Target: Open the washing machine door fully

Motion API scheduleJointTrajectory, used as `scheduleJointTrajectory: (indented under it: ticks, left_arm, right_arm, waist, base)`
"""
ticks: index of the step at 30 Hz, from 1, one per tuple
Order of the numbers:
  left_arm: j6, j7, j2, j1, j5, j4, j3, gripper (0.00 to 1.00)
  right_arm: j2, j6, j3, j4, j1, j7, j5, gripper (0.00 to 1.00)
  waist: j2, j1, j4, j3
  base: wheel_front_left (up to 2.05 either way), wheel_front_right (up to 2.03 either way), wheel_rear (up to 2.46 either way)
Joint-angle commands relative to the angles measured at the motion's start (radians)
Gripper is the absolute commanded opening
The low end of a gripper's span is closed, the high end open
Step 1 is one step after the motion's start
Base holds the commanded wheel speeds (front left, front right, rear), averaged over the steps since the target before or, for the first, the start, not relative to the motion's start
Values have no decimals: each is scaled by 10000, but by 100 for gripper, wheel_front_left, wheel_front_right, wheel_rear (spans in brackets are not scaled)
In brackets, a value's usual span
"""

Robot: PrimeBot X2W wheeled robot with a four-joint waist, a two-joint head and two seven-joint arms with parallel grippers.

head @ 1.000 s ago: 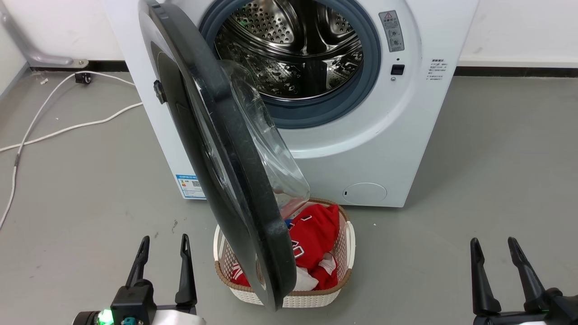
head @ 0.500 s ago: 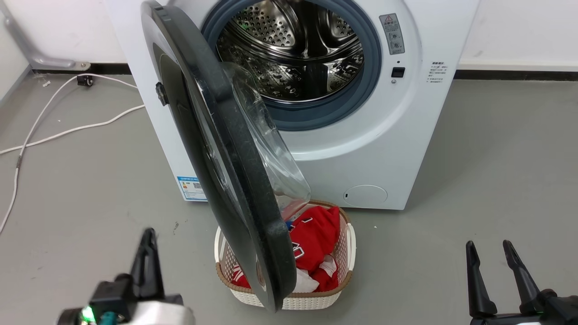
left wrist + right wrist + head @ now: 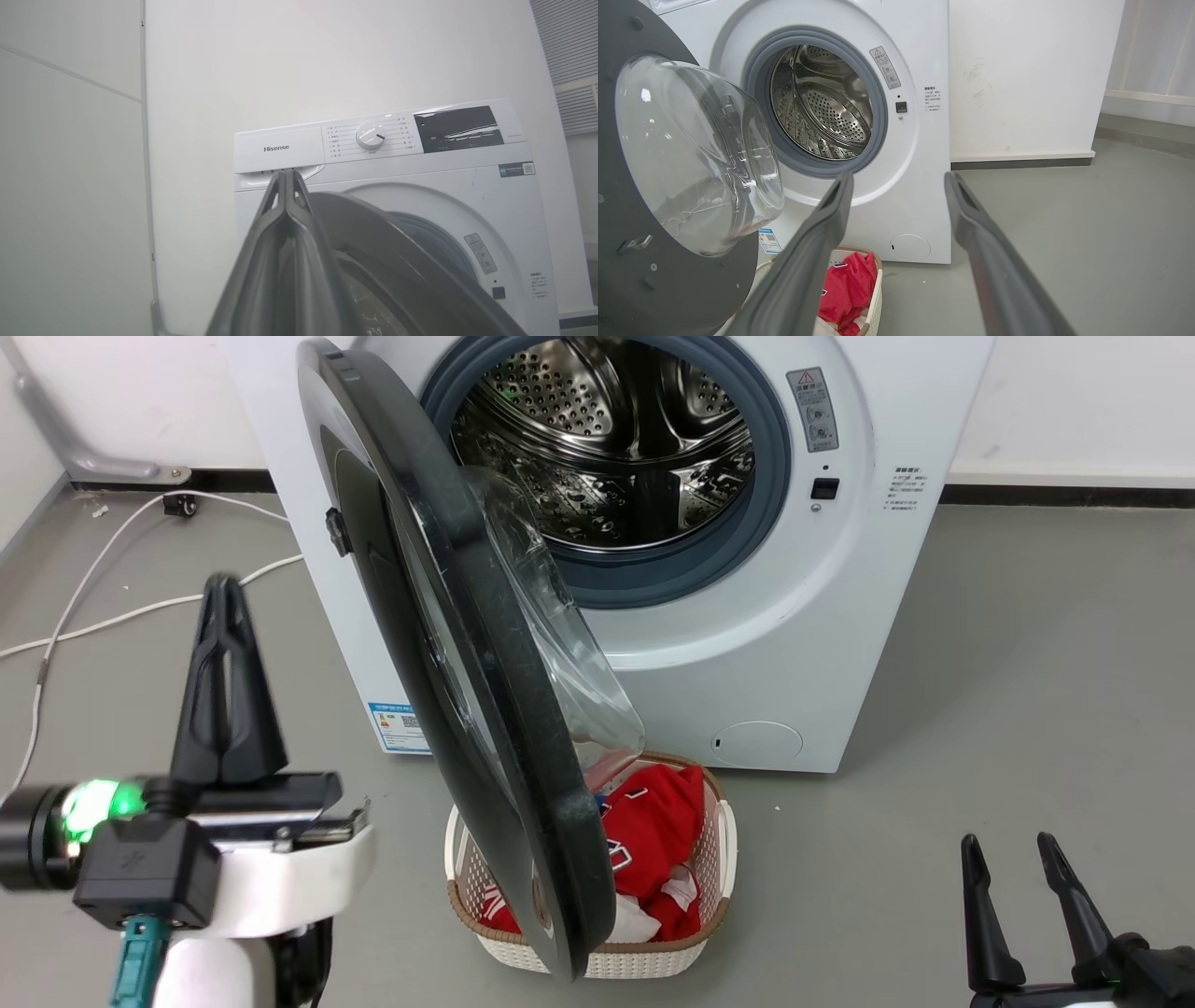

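The white washing machine stands against the wall with its steel drum exposed. The black washing machine door hangs partly swung out, its edge toward me and its glass bowl facing the drum. My left gripper is raised to the left of the door's outer face, apart from it, with its fingers shut together on nothing. In the left wrist view the left gripper points over the door rim at the machine's panel. My right gripper rests open at the lower right. In the right wrist view the right gripper faces the machine's front below the drum opening.
A white laundry basket with red clothes sits on the floor under the door's lower edge, and shows in the right wrist view as the basket. White cables trail over the grey floor at the left. Open floor lies right of the machine.
My left arm has risen, and its gripper went from open to shut. The door and right gripper have stayed put. The head view shifted slightly.
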Motion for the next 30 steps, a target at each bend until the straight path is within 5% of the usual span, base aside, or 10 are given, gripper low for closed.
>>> scheduleJointTrajectory:
  ticks: [1,13,30]
  left_arm:
    - [-59,-26,47,-163,66,-117,-87,0]
    - [-819,-26,-4,-1271,929,-1223,-2536,0]
    - [-1295,471,-280,-1021,1125,-716,-5828,0]
  right_arm:
    - [30,-2,12,-4,-25,-21,81,100]
    - [29,-2,98,39,-36,-21,41,100]
    - [29,-2,69,160,-55,-21,-37,100]
  waist:
    - [0,0,-1,6]
    - [0,0,-78,98]
    - [0,0,5,219]
  base:
    - [0,0,0]
    - [0,0,0]
    - [0,0,0]
